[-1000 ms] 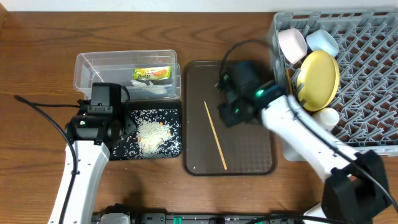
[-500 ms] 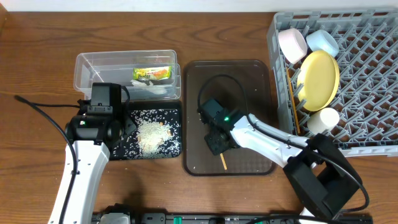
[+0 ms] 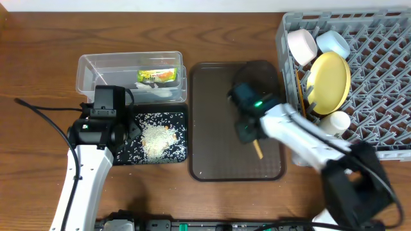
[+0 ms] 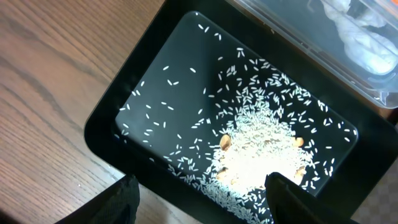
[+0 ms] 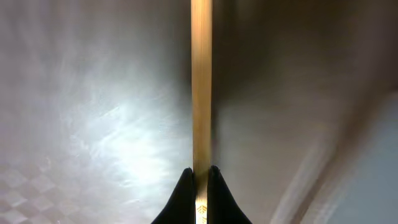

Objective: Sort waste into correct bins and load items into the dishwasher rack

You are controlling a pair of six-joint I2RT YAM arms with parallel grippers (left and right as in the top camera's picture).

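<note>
My right gripper is shut on a thin wooden chopstick, whose lower end pokes out over the brown serving tray. Another chopstick stands in the grey dishwasher rack beside the yellow plate, pink bowl, blue bowl and white cup. My left gripper hangs open above the black tray, which holds rice scraps. The clear tub contains the snack wrapper and crumpled white paper.
The rack fills the right side of the wooden table. A black cable trails off my left arm across the table's left part. The brown tray's floor lies blurred beneath the held chopstick.
My right gripper came down onto the chopstick on the brown tray, shut on it and carried it right, toward the rack. The left arm has not moved.
</note>
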